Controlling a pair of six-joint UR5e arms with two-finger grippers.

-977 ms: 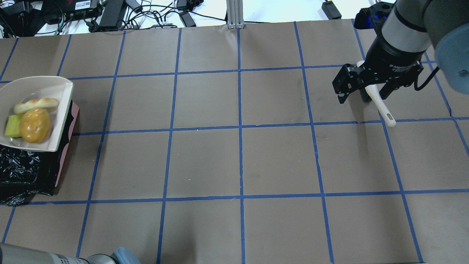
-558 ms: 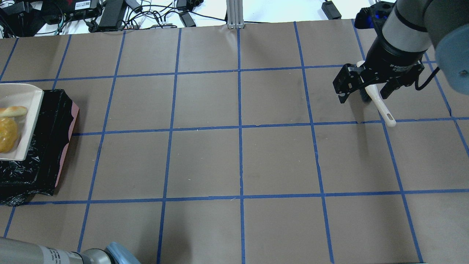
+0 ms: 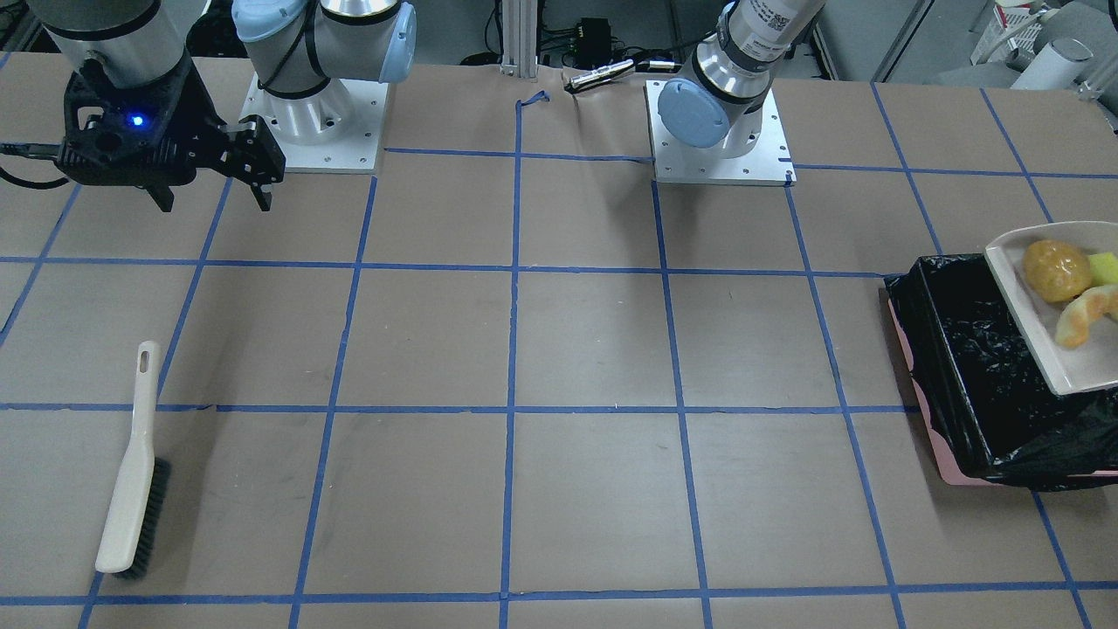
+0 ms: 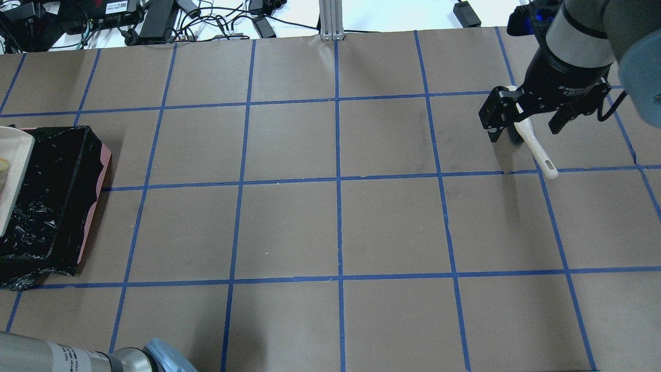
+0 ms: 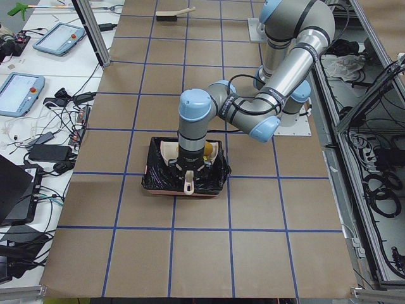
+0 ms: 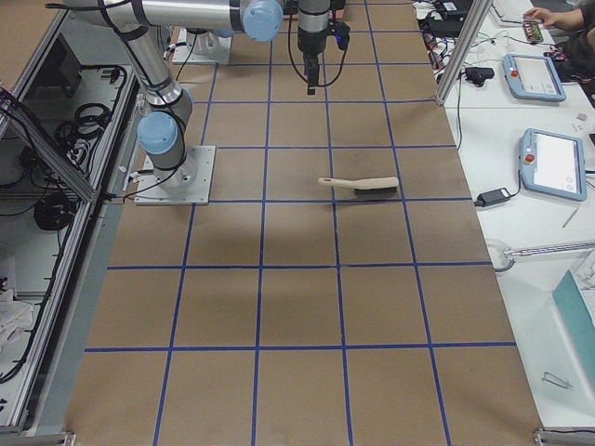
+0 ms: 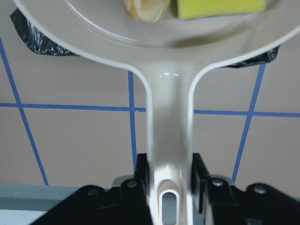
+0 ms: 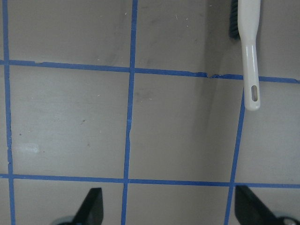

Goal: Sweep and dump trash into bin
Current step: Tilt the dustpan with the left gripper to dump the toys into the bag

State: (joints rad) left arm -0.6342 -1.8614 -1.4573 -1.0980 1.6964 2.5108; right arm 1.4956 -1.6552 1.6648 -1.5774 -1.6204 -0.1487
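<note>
Where brown paper covers the desk, blue tape marks it into a grid of squares. Both arm bases are bolted to white plates along one long side. Beyond the far edge, the overhead view shows a tangle of cables and power bricks beside an aluminium post. Tablets lie on a side bench.

The beige dustpan runs off the right edge of the front view, and only a sliver of it shows at the left edge overhead. From the left end, the near arm's wrist covers most of it. In the overhead view the bristle end of the brush is hidden behind the right tool.

That tool hangs above the desk with its fingers spread and nothing between them, well apart from the brush lying flat below. The left tool shows in its wrist view and from the left end, clamped on the dustpan's handle.

The bin, pink-edged and lined with crinkled black plastic, sits at the desk's left end. The dustpan is held over its outer side. All three trash pieces lie in the dustpan: the potato-like lump, the yellow-green wedge touching it, and the croissant-like pastry just beside them. Whether the pan is tilted cannot be told.
</note>
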